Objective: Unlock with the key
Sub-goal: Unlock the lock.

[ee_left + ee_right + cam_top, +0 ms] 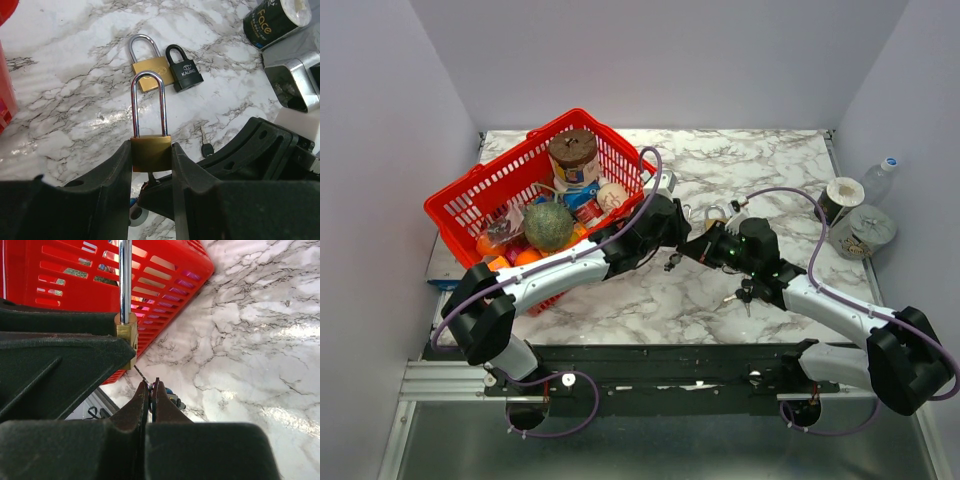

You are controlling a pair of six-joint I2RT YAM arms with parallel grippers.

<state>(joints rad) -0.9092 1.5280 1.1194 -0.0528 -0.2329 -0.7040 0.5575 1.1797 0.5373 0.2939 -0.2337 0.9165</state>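
A brass padlock [151, 156] with a tall steel shackle stands upright between my left gripper's [151, 148] fingers, which are shut on its body. From below, a key [150, 176] points its thin blade at the bottom of the lock. My right gripper [151, 385] is shut on that key's head, and the blade [140, 374] runs up to the padlock's underside [127, 330]. In the top view the left gripper [676, 238] and the right gripper [706, 246] meet above the middle of the marble table.
A second brass padlock [148, 65] and a black padlock [184, 76] lie on the marble beyond, with a loose key [205, 146] nearby. A red basket [470, 195] of groceries sits at left. A black can [842, 196], a tin [863, 231] and a bottle [880, 180] stand at right.
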